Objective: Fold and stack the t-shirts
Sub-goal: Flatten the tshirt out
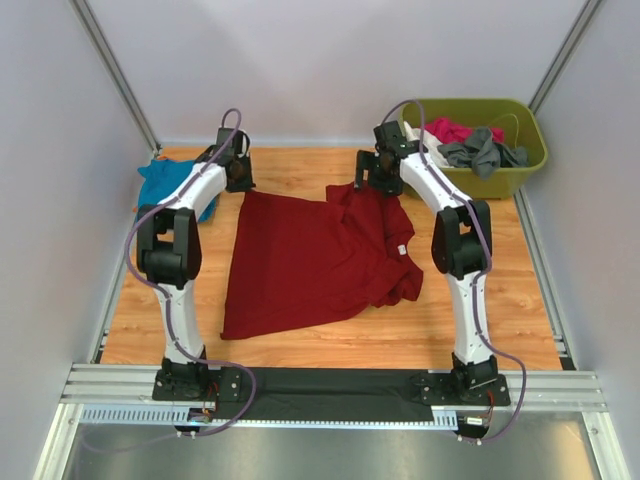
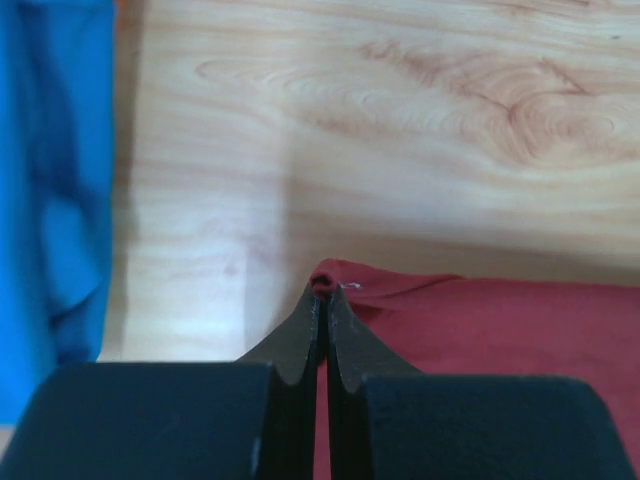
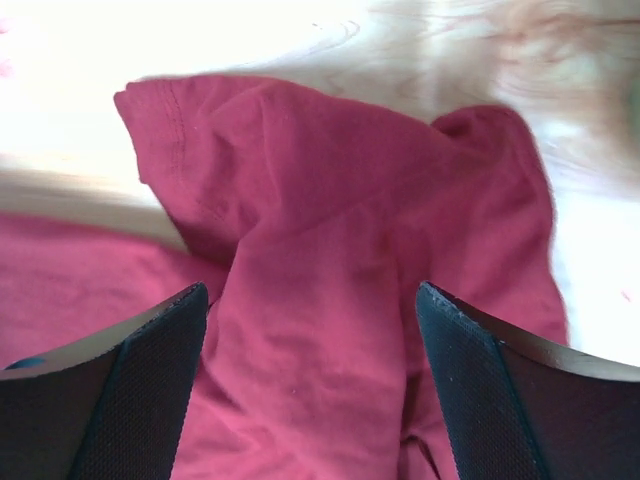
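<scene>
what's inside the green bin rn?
In the green bin: a pink garment, a white garment and a dark grey garment, heaped. Anything beneath them is covered.

My left arm [image 1: 195,195] hides part of the teal-blue cloth t-shirt [image 1: 155,185]; the left wrist view's edge crops it too.

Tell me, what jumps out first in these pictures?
A big red shirt lies spread across the middle of the wooden table. The left fingers pinch its far left corner, and the right fingers hang open over its bunched-up far right part. A green bin of clothes sits at the far right, and a blue shirt at the far left.
</scene>
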